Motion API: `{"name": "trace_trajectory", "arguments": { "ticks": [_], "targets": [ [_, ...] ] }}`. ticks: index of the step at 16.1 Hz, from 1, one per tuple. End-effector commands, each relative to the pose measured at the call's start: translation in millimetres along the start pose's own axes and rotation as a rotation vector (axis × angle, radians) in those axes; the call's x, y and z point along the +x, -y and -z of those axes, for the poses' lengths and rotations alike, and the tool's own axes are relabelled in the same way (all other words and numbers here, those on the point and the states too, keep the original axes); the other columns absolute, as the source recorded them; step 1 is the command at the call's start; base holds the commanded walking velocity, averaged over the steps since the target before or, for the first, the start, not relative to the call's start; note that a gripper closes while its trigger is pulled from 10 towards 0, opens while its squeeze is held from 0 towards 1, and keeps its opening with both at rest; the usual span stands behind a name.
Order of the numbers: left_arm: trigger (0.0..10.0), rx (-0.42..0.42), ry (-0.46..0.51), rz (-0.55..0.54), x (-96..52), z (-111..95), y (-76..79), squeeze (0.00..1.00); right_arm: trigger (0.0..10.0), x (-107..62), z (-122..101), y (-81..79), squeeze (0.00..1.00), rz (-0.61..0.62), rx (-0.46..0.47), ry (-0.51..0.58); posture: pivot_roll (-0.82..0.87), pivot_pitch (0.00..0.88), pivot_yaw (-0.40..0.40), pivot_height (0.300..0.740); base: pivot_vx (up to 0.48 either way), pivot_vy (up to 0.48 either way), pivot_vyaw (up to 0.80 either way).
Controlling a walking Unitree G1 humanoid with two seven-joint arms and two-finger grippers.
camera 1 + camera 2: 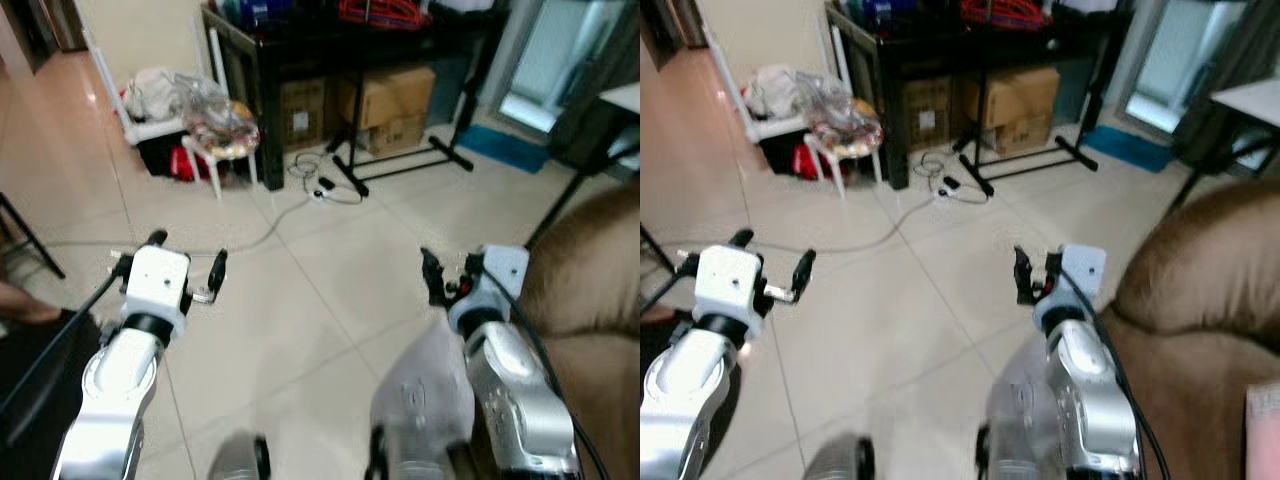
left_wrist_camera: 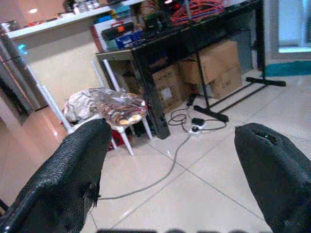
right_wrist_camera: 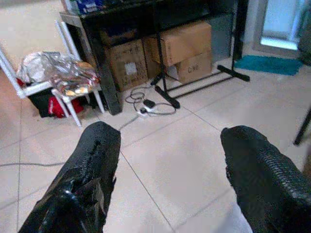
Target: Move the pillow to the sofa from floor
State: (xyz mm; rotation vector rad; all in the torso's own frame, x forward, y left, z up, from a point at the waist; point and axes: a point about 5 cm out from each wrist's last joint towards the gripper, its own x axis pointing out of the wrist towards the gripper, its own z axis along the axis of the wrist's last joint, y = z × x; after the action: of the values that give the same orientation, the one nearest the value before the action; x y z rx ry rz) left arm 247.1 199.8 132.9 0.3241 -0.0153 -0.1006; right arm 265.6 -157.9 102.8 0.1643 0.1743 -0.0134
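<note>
Both arms raised over the tiled floor [image 1: 300, 300], nothing held. Left gripper [image 1: 187, 258] at left-centre of frame, fingers spread wide. Right gripper [image 1: 1033, 272] at right-centre, also wide apart. Brown sofa [image 1: 1200, 290] fills the right edge. Can't tell where the pillow is. Black table [image 1: 330, 50] with cardboard boxes [image 1: 385, 105] at top centre.

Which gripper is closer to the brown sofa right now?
Right. The right gripper hangs open just beside the brown sofa, close to its arm. The left gripper, also open, is across the tiled floor, well away from it.
</note>
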Motion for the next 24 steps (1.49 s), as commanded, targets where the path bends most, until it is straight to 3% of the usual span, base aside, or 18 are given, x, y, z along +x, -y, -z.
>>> {"name": "trace_trajectory", "arguments": {
  "ticks": [1, 3, 4, 5, 6, 8, 10, 21, 22, 23, 24],
  "targets": [
    [10.0, 0.005, 0.003, 0.004, -0.7, 0, 1.2, 0.0, 10.0, 3.0, -5, -1.3, 0.0, -0.005, -0.01, 0.019, -0.06, 0.0, 0.007, 0.595, 0.0, 0.0, 0.0],
    [10.0, -0.016, -0.014, 0.015, -0.8, 1, 2.4, 0.0, 10.0, 3.7, -4, -2.2, 0.0, -0.012, -0.013, 0.009, -0.06, 0.0, 0.007, 0.575, 0.0, 0.0, 0.0],
    [10.0, -0.045, -0.028, 0.033, -1.2, 2, 4.0, 0.0, 10.0, 3.3, -3, -4.3, 0.24, -0.043, -0.001, 0.002, -0.07, 0.0, 0.009, 0.57, 0.0, 0.0, 0.0],
    [10.0, -0.086, -0.032, 0.054, -2.1, 3, 5.8, 0.88, 10.0, 2.5, -3, -4.4, 1.0, -0.045, 0.001, 0.004, -0.07, 0.0, 0.01, 0.57, 0.0, 0.0, 0.0],
    [10.0, -0.08, -0.031, 0.049, -2.0, 2, 5.4, 1.0, 10.0, 2.4, -3, -4.2, 1.0, -0.044, -0.001, 0.007, -0.07, 0.0, 0.01, 0.57, 0.0, 0.0, 0.0],
    [10.0, -0.046, -0.022, 0.02, -0.9, 2, 1.9, 1.0, 10.0, 2.7, -9, 1.1, 1.0, -0.014, -0.138, 0.071, -0.07, 0.0, 0.007, 0.57, 0.0, 0.0, 0.0],
    [10.0, -0.043, -0.016, 0.014, -0.7, 1, 0.4, 1.0, 10.0, 3.2, -10, 0.8, 1.0, -0.034, -0.073, 0.08, -0.07, 0.0, 0.005, 0.57, 0.0, 0.0, 0.0],
    [10.0, -0.07, -0.006, 0.031, -4.2, -1, 3.0, 1.0, 10.0, 2.9, -8, -6.4, 1.0, -0.07, -0.06, 0.063, -0.06, 0.0, -0.008, 0.57, 0.0, 0.0, 0.0],
    [10.0, -0.071, -0.008, 0.031, -5.2, 0, 3.2, 1.0, 10.0, 2.7, -7, -7.4, 0.94, -0.077, -0.064, 0.058, -0.06, 0.0, -0.011, 0.57, 0.0, 0.0, 0.0],
    [10.0, -0.073, -0.01, 0.03, -6.1, 0, 3.5, 1.0, 10.0, 2.6, -6, -8.8, 0.64, -0.088, -0.066, 0.054, -0.06, 0.0, -0.013, 0.57, 0.0, 0.0, 0.0],
    [10.0, -0.074, -0.01, 0.03, -6.7, 0, 3.7, 1.0, 10.0, 2.6, -6, -9.5, 0.62, -0.1, -0.082, 0.05, -0.06, 0.0, -0.015, 0.57, 0.0, 0.0, 0.0]
  ]
}}
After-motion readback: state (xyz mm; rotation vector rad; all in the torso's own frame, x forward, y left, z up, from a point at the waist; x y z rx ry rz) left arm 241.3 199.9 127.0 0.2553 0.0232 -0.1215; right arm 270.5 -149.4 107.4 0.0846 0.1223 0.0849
